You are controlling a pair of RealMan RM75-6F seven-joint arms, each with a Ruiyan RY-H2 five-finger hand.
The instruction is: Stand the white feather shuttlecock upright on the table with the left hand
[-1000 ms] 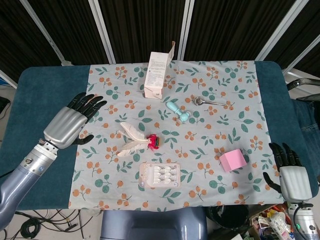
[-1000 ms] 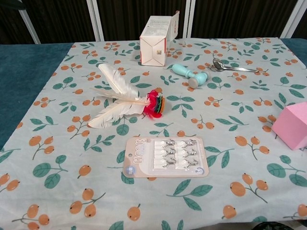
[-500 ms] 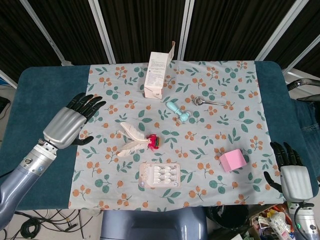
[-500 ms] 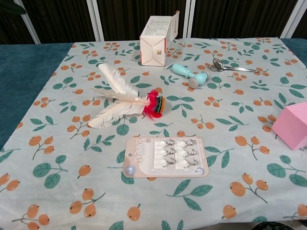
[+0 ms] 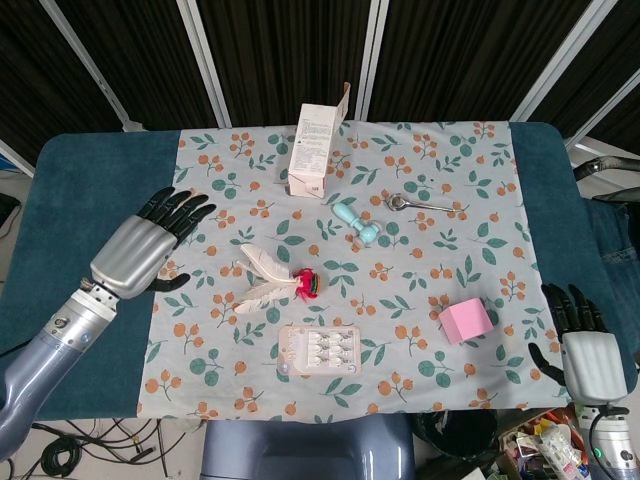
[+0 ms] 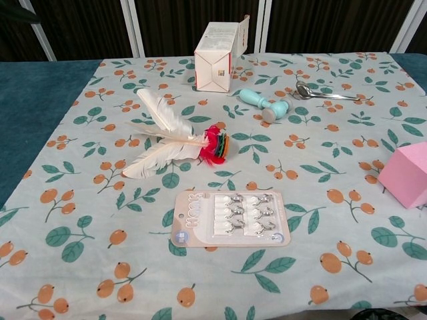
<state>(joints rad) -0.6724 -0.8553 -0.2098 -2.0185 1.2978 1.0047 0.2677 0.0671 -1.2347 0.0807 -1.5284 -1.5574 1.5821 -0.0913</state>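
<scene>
left hand (image 5: 140, 248) hovering, fingers (image 5: 180, 210) spread, empty

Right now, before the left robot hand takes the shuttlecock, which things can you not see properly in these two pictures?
- Both robot hands: absent from the chest view except for a dark left fingertip at the top left corner; only the head view properly shows the left robot hand and right robot hand.
- Pink block: cut off by the right edge in the chest view.
- White carton: its print is too small to read in either view.
- Card of hooks: hook details too small in the head view.
</scene>
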